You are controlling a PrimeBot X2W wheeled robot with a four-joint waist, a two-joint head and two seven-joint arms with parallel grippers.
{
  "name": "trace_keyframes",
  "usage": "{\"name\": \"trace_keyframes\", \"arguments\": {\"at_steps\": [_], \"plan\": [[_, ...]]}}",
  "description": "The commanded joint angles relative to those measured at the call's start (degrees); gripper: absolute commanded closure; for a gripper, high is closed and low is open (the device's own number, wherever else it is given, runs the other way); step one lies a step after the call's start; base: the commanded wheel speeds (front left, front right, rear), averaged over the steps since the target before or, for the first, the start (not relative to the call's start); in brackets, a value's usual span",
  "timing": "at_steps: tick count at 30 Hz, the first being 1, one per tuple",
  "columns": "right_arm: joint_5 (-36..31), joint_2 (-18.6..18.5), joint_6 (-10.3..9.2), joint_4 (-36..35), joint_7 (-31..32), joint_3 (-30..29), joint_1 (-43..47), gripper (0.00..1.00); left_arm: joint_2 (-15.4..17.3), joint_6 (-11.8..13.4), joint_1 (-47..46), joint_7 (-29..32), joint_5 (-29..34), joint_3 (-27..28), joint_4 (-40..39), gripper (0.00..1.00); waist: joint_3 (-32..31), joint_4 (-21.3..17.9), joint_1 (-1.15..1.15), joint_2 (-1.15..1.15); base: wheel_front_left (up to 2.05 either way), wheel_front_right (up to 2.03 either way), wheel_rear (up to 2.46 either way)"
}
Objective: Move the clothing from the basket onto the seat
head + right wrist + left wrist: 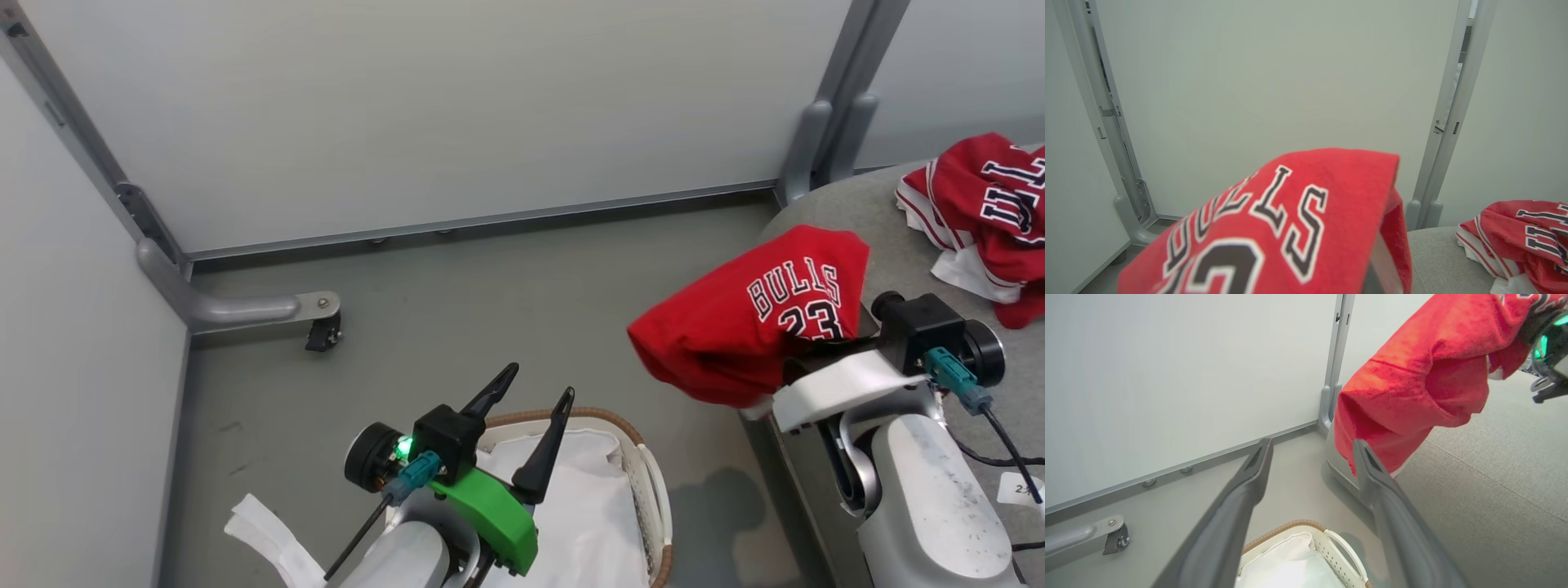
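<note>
Carrying the BULLS 23 garment (735,327) at 3 o'clock, the right gripper (824,353) pinches it over the edge of the seat (890,245); the striped garment (980,212) lies at 2 o'clock. The left gripper (539,384), jaws spread, hovers above the basket (608,422). Next probably: reach further in, then release.

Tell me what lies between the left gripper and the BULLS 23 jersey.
The stretch is bare: in the head view, grey floor alone lies between the open left gripper and the BULLS 23 jersey.

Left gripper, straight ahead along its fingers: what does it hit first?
Likely floor at the foot of the partition wall; the BULLS 23 jersey hangs just right of that line. Depth unclear.
</note>
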Motion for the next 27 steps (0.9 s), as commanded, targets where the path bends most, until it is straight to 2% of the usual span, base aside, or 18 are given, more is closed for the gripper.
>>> {"name": "trace_keyframes", "arguments": {"at_steps": [1,8,16,21,27], "plan": [[-0.67,-0.24,-0.08,-0.38,-0.14,-0.75,1.14,1.00,0.00,-0.20,1.04,0.01,0.58,-0.06,-0.44,0.00,0.79,-2.50,0.00,0.00,0.00,0.00,0.00],[-2.96,-0.21,-0.08,-0.99,-0.14,-5.43,2.50,1.00,-0.18,-0.22,0.26,0.01,1.07,-1.24,-1.97,0.00,2.89,-10.08,0.00,0.00,0.00,0.00,0.00],[-2.99,-0.17,-0.08,-1.69,-0.13,-6.87,2.22,1.00,-0.18,-0.23,-1.87,0.00,1.48,-2.92,-2.16,0.00,6.13,-16.76,0.00,0.00,0.00,0.00,0.00],[-2.91,-0.19,-0.08,-2.11,-0.13,-6.58,1.59,1.00,-0.14,-0.23,-3.10,0.00,1.72,-3.90,-2.14,0.00,8.14,-17.94,0.00,0.00,0.00,0.00,0.00],[-2.96,-0.19,-0.08,-1.91,-0.13,-8.21,-0.30,1.00,-0.13,-0.24,-4.72,0.01,1.60,-5.19,-2.49,0.00,11.12,-16.75,0.00,0.00,0.00,0.00,0.00]]}}
